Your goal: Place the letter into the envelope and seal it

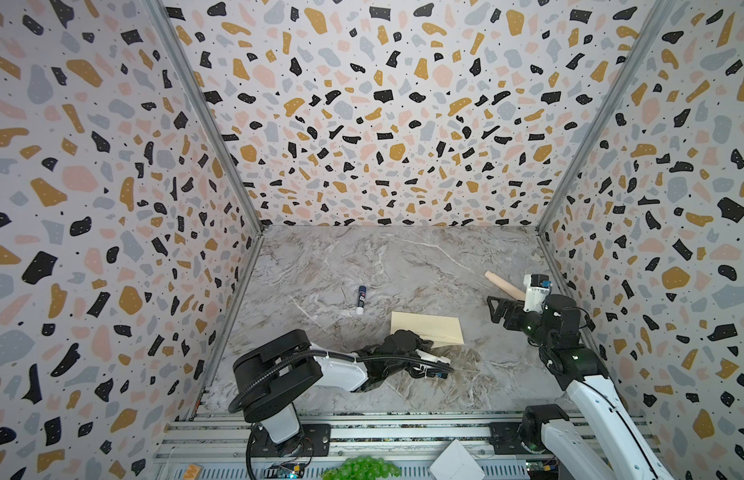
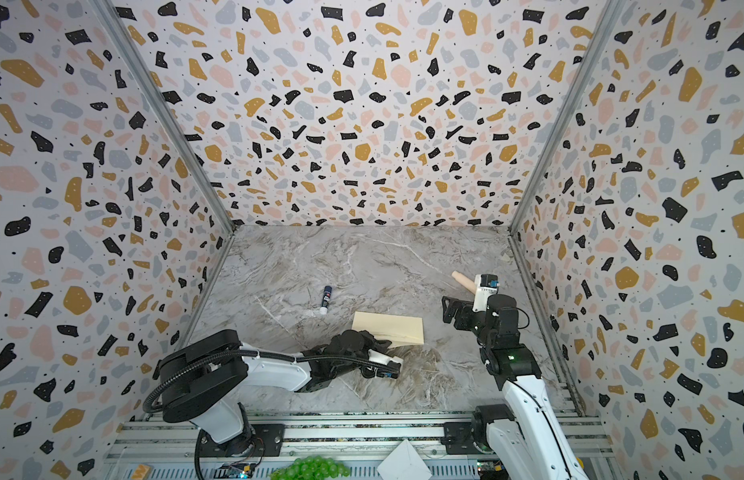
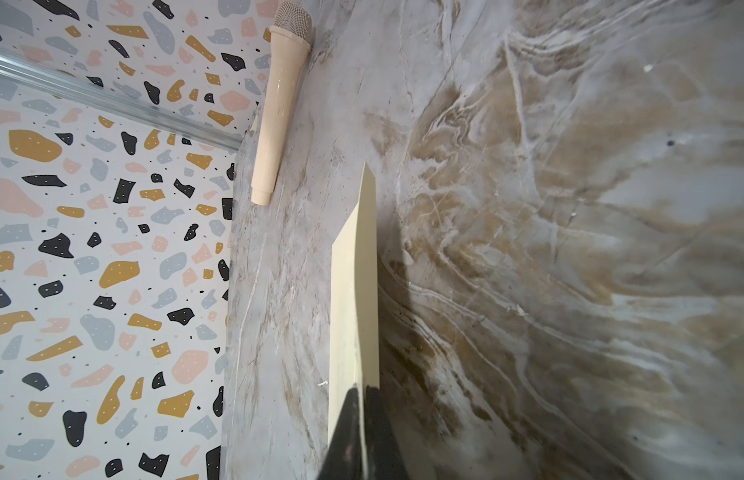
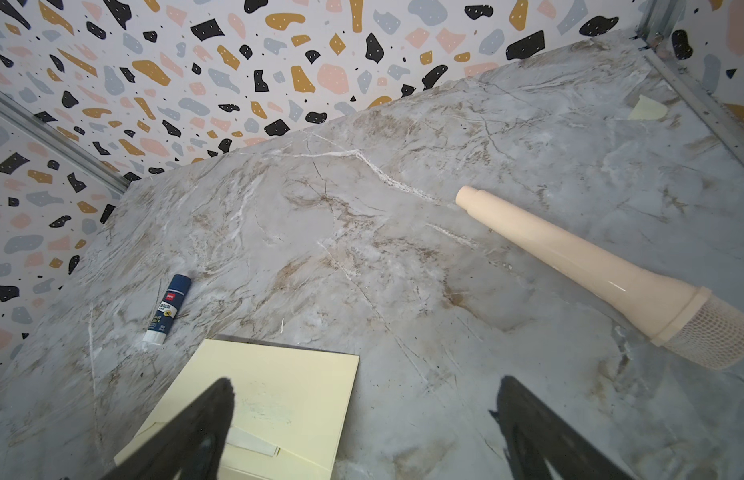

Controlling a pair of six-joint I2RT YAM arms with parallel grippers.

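On the table (image 1: 362, 257), the envelope (image 1: 434, 326), middle of the near side nipped tight in the left gripper (image 3: 362, 390), itself mostly hidden under its wrist in both top views. Right of the envelope and clear of it, the right gripper (image 4: 366, 384), spread wide, empty. No telling where the letter is; only a pale strip (image 4: 253, 444) at the envelope's flap, unclear. Beyond the envelope's left end, a glue stick (image 1: 360, 300). Beyond its right end, a microphone (image 1: 501, 284), head hidden behind the right arm. Nearer than the envelope, grapes (image 1: 364, 467) and white paper (image 1: 455, 461), cut off by the frame.
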